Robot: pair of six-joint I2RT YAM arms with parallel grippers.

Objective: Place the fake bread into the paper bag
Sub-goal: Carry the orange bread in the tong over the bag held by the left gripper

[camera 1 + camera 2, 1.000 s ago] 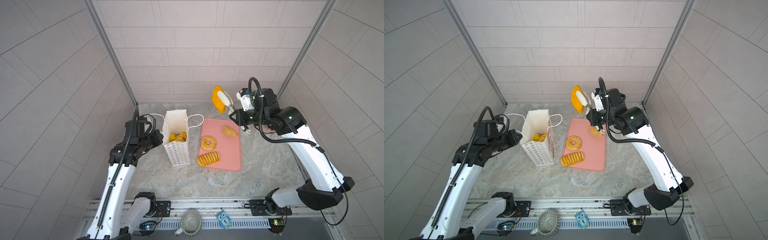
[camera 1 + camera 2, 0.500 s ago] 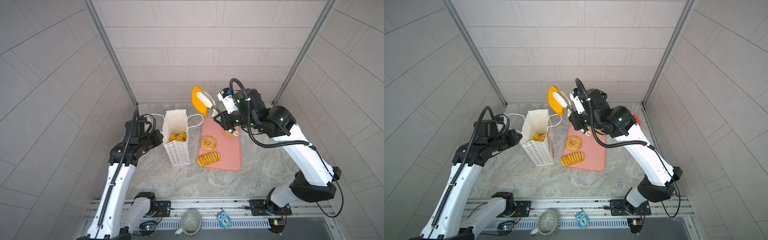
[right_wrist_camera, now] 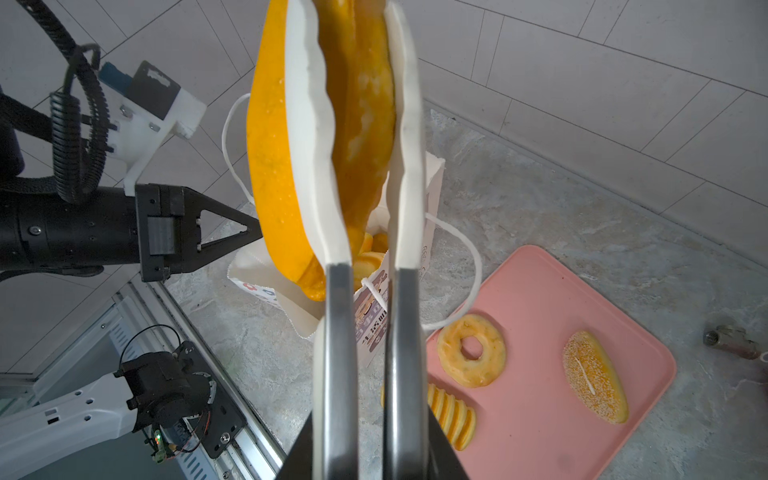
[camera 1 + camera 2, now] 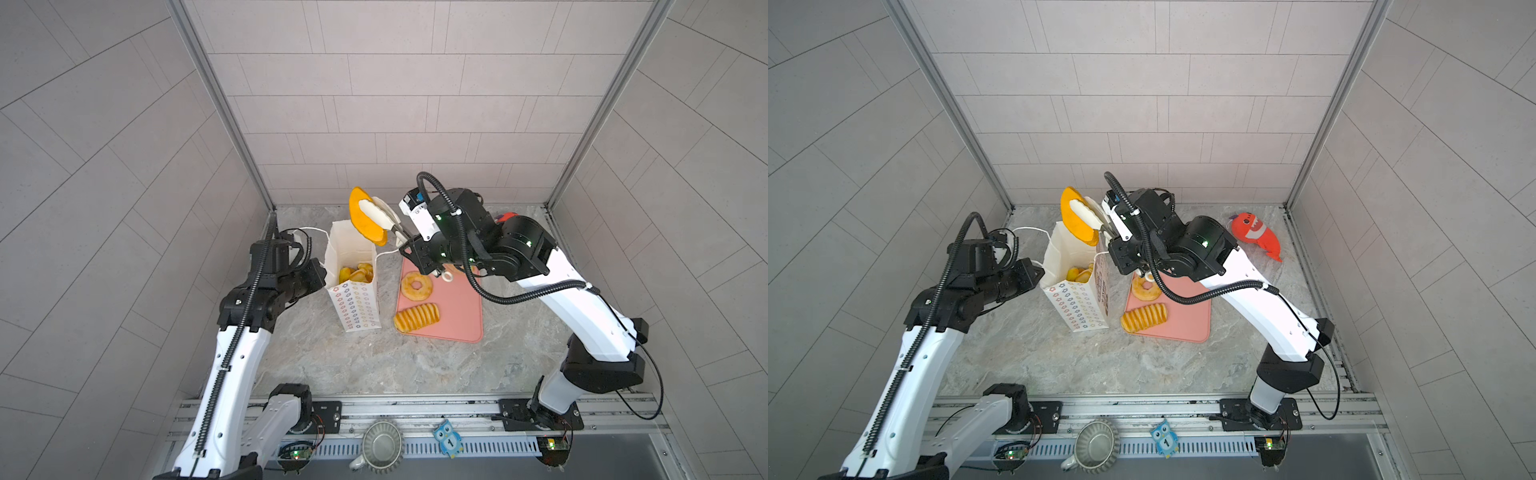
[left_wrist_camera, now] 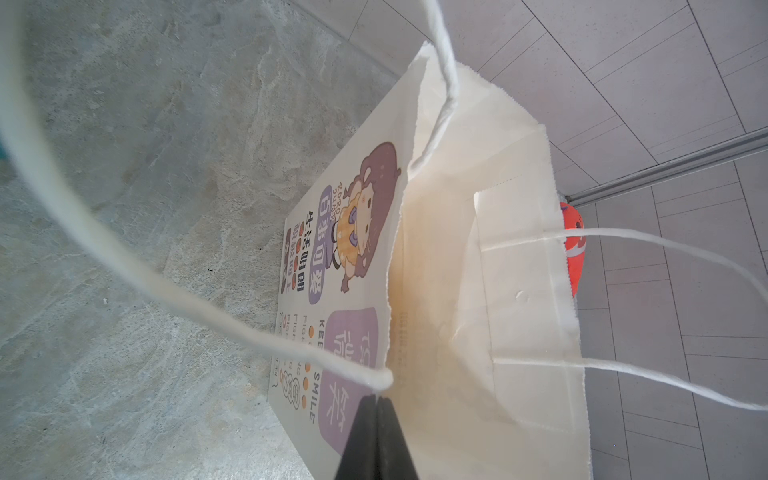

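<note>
Dial read in a top view, 12 toward the back wall.

The paper bag (image 4: 357,305) stands upright on the desk (image 4: 374,365) at 9 o'clock of centre, with several pastries (image 4: 353,272) inside. My left tool (image 5: 376,405) is pinched on the bag's rim at its 9 o'clock side. My right tool (image 4: 374,212) grips the oval loaf (image 4: 368,232) in the air above the bag's 12 o'clock rim.

The tray (image 4: 457,324) lies flat just beside the bag, at its 3 o'clock. On the tray:
- The ring doughnut (image 4: 424,293) is at 9 o'clock.
- The ridged roll (image 4: 415,318) is at 7 o'clock.
- The sprinkled loaf (image 3: 594,376) lies apart from both, and my right arm hides it in both top views.

The plush fish (image 4: 1256,237) lies at the tray's 1 o'clock, well apart, near the back right corner.
</note>
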